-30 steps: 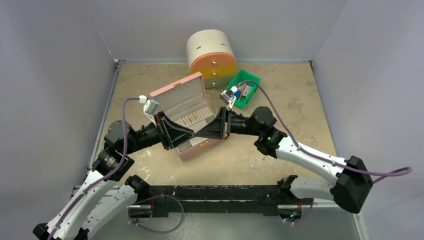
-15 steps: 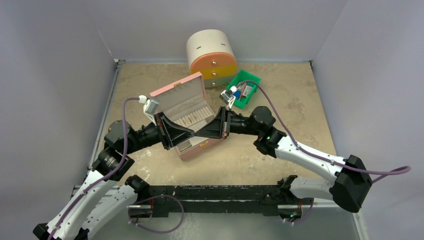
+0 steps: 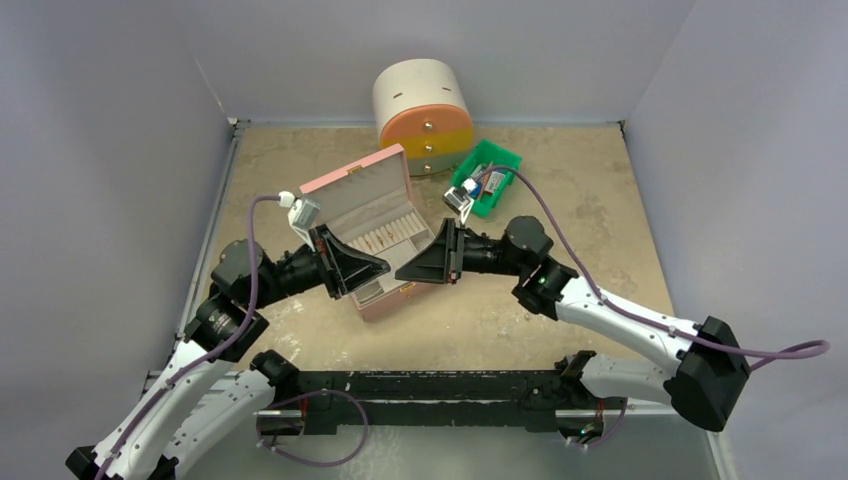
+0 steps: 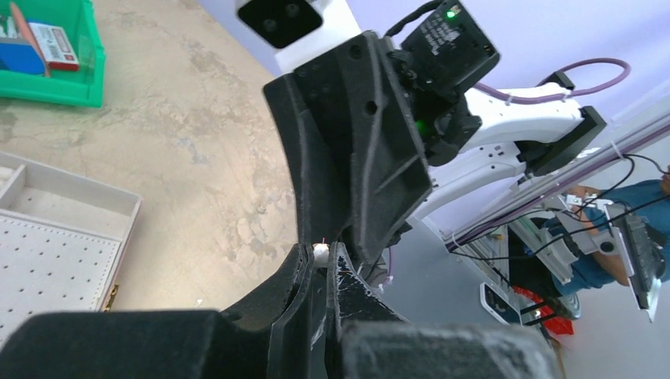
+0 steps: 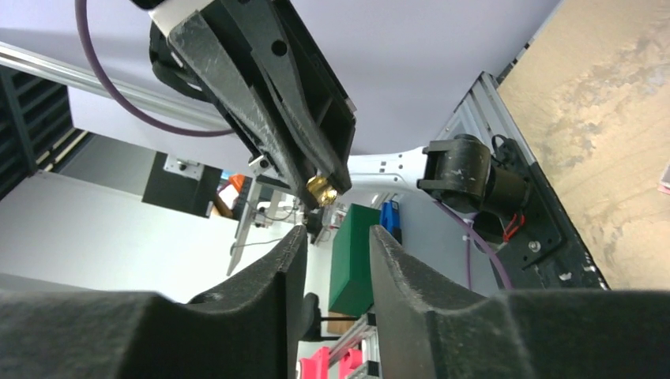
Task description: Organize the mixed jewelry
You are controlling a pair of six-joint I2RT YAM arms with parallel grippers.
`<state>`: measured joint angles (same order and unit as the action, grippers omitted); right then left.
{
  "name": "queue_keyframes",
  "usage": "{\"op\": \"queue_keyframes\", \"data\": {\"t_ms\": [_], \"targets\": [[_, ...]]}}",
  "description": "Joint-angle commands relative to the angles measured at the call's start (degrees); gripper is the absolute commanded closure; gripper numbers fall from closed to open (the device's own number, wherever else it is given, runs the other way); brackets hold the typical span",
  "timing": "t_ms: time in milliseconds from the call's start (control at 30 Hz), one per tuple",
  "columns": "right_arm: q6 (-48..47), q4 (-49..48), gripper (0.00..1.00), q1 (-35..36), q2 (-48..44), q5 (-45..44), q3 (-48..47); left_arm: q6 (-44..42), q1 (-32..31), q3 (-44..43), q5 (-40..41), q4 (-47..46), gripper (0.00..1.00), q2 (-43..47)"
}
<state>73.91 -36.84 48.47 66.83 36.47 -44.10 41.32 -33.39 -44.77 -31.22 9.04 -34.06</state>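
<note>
A tiny stud (image 4: 321,253), white bead on one side and gold-coloured (image 5: 319,188) on the other, is pinched at the tips of my left gripper (image 4: 321,249), which is shut on it. Both grippers meet tip to tip above the open pink jewelry box (image 3: 350,180). My left gripper (image 3: 386,265) reaches in from the left. My right gripper (image 3: 399,272) faces it from the right. In its own view my right gripper (image 5: 338,234) is open with nothing between its fingers, a short way from the stud. Other jewelry is too small to make out.
A green bin (image 3: 497,152) with coloured items sits behind the right arm, also in the left wrist view as the bin (image 4: 47,87). A round drawer cabinet (image 3: 423,115) stands at the back wall. The box's pale perforated tray (image 4: 55,253) lies below my left gripper.
My right gripper has opened and drawn back slightly to the right, letting go of the stud. My left gripper has closed on it and stayed in place.
</note>
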Motion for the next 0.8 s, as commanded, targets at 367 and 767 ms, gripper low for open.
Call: {"op": "queue_keyframes", "data": {"t_ms": [367,767], "targets": [[-25.8,36.0,0.56,-1.3,-16.8,-20.6,-2.6,-7.4,0.3,-6.2,10.1,13.7,1.0,-9.9],[-31.3,50.8,0.56,-1.3,-23.1,-34.1,-1.5,-16.0,0.2,-20.8,21.0,29.6,1.0,-33.9]]}}
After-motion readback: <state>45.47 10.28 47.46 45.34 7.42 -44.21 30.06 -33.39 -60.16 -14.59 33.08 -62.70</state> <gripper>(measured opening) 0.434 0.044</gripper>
